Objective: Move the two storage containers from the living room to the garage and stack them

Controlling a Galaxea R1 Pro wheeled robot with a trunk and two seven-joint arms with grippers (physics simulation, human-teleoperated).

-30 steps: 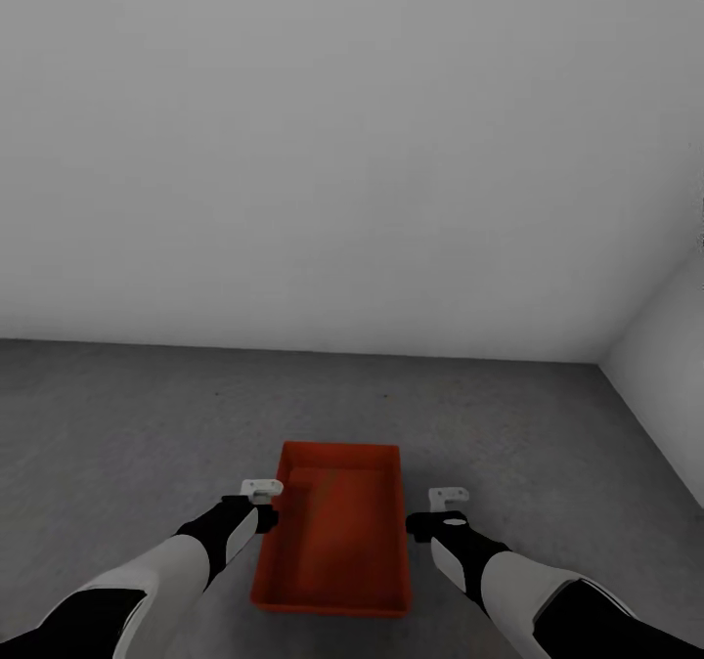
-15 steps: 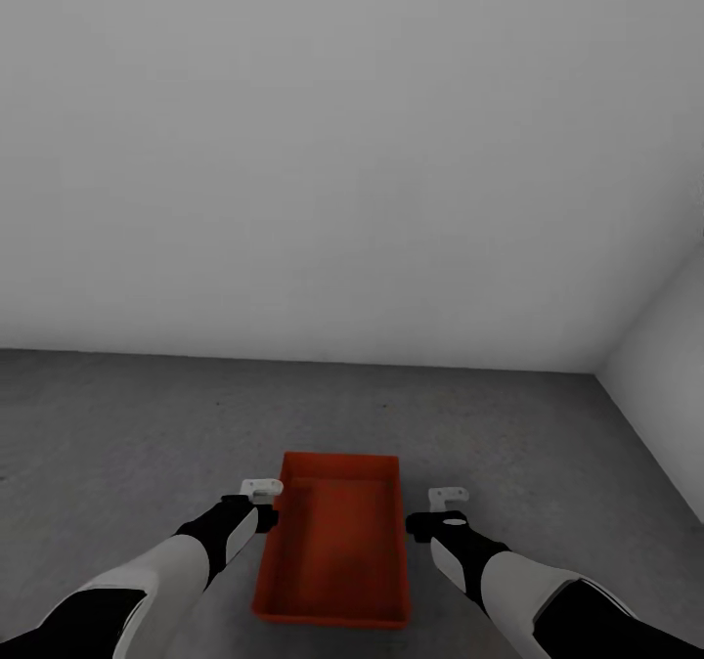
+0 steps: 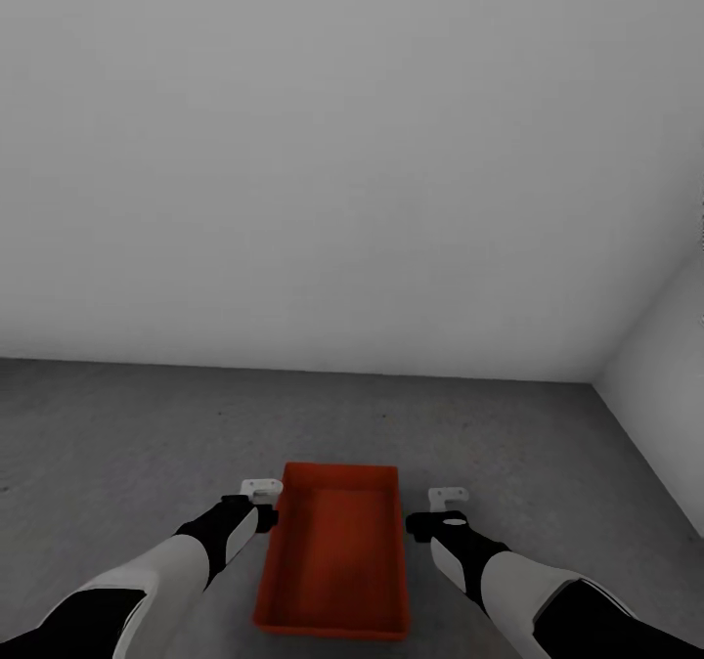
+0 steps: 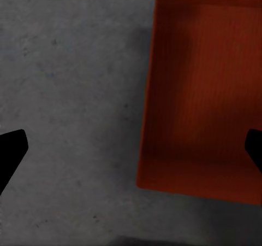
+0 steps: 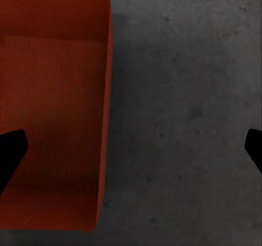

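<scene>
One red-orange storage container (image 3: 337,551) rests open side up on the dark grey concrete floor (image 3: 127,444) of the garage, between my two arms. My left gripper (image 3: 260,491) hangs open above the floor just beside the container's left wall. My right gripper (image 3: 448,496) is open too, a little off its right wall. In the left wrist view the container (image 4: 202,93) lies under one side of the open left gripper (image 4: 131,147). The right wrist view shows the container (image 5: 52,104) partly under the open right gripper (image 5: 131,147). Nothing sits between either pair of fingers.
A plain white-grey wall (image 3: 342,151) rises about one metre ahead. A second wall (image 3: 665,366) meets it at the right, forming a corner. Bare concrete stretches to the left and ahead of the container.
The wall's foot, the floor and the container have all slid down in the picture while my arms kept their place in it: the camera moved. Both grippers stayed open.
</scene>
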